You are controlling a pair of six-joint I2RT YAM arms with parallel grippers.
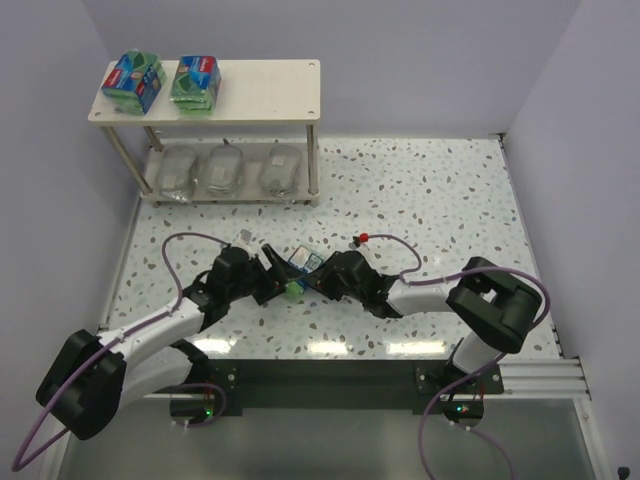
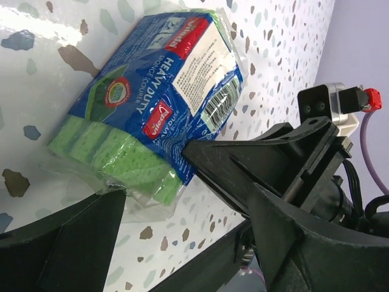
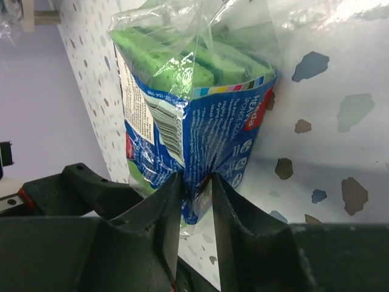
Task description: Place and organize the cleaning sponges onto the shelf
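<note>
Working the one green sponge pack (image 1: 295, 272) not yet shelved, lying mid-table between the two arms, well apart from the shelf (image 1: 270, 95). Pinching its blue-labelled edge with the right gripper (image 3: 193, 185), fingers slightly apart on the pack itself rather than on thin film. Holding the left gripper (image 1: 272, 278) spread wide about the pack's other end, with no sure contact visible in its wrist view. Probably a handover or regrip, judging by both tools at one pack. Close the left fingers across the green foam itself, not the loose film; expect stretch, slip or tearing from a wrap-only hold. Squeeze gently, given soft foam. Release on the right only after a firm seat on the left. Then lift clear of the speckled table (image 1: 420, 190) and carry to the shelf's top tier, already bearing two green packs (image 1: 133, 82) at its left end. Set down on the bare stretch just right of that pair, label up and square with them, matching the row of three scourers (image 1: 225, 170) on the lower tier. Approach from above to avoid knocking the neighbours.
</note>
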